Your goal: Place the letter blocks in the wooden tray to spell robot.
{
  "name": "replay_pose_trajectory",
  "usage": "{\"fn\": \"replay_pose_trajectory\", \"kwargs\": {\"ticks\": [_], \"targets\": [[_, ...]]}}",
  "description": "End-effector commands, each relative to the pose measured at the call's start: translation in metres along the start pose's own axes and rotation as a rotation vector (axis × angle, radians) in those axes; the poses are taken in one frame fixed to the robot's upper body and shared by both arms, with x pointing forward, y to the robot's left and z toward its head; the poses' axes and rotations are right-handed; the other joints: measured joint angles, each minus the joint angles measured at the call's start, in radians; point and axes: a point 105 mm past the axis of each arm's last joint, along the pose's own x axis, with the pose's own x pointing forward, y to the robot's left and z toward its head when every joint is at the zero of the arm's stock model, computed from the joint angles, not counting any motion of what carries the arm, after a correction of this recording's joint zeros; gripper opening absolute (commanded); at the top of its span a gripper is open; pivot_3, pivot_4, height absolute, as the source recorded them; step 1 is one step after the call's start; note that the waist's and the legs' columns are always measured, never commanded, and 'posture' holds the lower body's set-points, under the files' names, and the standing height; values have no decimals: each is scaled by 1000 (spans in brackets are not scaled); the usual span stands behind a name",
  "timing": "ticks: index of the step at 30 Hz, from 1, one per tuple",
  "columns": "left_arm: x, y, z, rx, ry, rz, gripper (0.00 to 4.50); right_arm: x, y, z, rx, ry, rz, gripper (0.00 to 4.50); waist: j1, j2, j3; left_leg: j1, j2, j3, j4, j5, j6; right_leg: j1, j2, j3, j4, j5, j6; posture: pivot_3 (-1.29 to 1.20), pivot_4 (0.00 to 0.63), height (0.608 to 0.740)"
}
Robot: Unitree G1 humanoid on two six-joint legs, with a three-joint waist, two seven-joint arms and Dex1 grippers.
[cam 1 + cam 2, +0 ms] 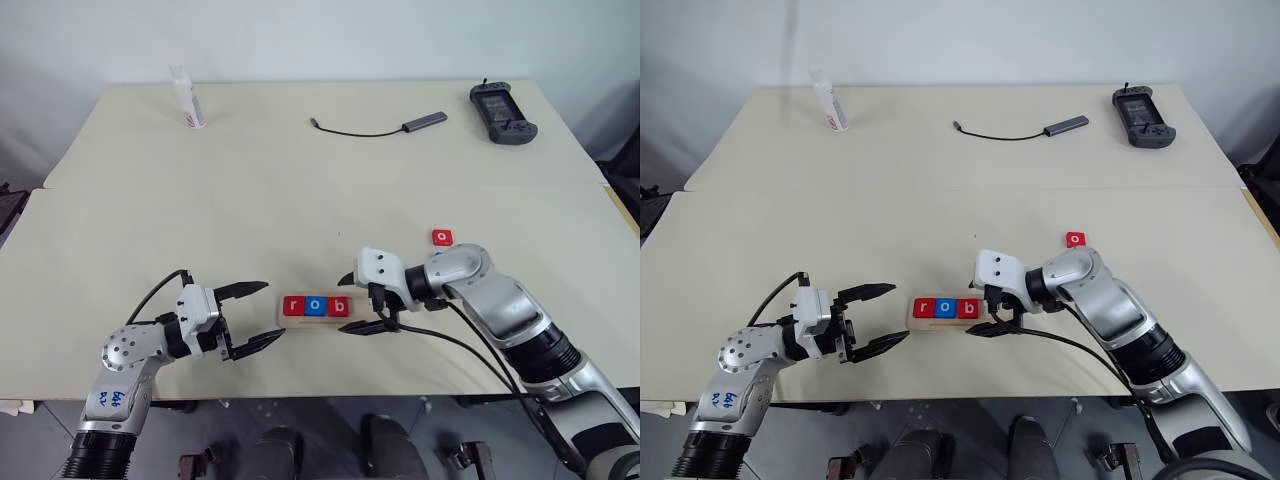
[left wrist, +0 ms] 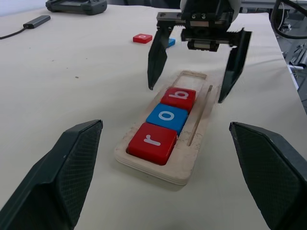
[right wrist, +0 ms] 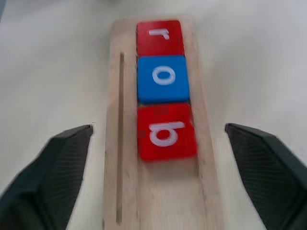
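Observation:
The wooden tray (image 2: pixel 194 79) lies at the table's near edge between my two grippers. A red r block (image 1: pixel 293 306), a blue o block (image 1: pixel 316 306) and a red b block (image 1: pixel 339 306) sit in it side by side, and its right end is bare. My right gripper (image 1: pixel 346 303) hangs open over that end, its fingers straddling the tray just past the b block and holding nothing. My left gripper (image 1: pixel 272 312) is open and empty just left of the tray. A loose red block (image 1: pixel 442 237) lies on the table behind the right arm, with a blue block (image 2: pixel 171 42) next to it.
At the far side of the table stand a white tube (image 1: pixel 187 98), a dark cable with an adapter (image 1: pixel 380 128) and a black handheld controller (image 1: pixel 503 112). A seam (image 1: pixel 300 187) runs across the tabletop.

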Motion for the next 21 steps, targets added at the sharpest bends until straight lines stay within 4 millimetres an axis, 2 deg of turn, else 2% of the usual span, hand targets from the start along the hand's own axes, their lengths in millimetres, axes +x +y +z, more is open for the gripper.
{"fn": "replay_pose_trajectory", "kwargs": {"ticks": [1,2,5,9,11,14,18,21], "targets": [[3,2,9,21,-37,-2,4500,-13,-3,18,-49,-65,-39,4455,0,0,0,0,0,0,0,0,0,0,0,0,0,0,0,0,150,740],[3,2,9,21,-37,-4,4500,-13,-3,20,-47,-80,-42,4455,0,0,0,0,0,0,0,0,0,0,0,0,0,0,0,0,150,740],[5,3,9,21,-38,-9,4500,-14,-1,24,-45,-102,-41,3880,0,0,0,0,0,0,0,0,0,0,0,0,0,0,0,0,150,740],[6,4,11,24,-39,-15,4500,-29,-1,16,1,-124,-98,2533,2,0,0,0,0,0,0,0,0,0,0,0,0,0,0,0,150,740],[4,4,11,20,-36,-21,4500,-46,-5,9,29,-171,-199,2533,7,0,0,0,-1,0,0,0,0,0,0,0,0,0,0,0,150,740],[4,4,8,9,-29,-31,4500,-74,-2,-4,81,-236,-341,3103,21,0,0,0,-1,0,0,0,1,1,0,0,0,0,0,0,150,740],[7,6,6,-5,-28,-47,4500,-110,12,-31,159,-253,-538,4479,28,0,0,0,-1,0,-1,0,1,0,0,0,-1,0,0,0,150,740],[12,11,6,-14,-34,-53,4500,-139,22,-52,171,-242,-748,4479,30,0,0,0,-1,1,-1,0,1,1,0,0,-1,0,0,0,150,740]]}}
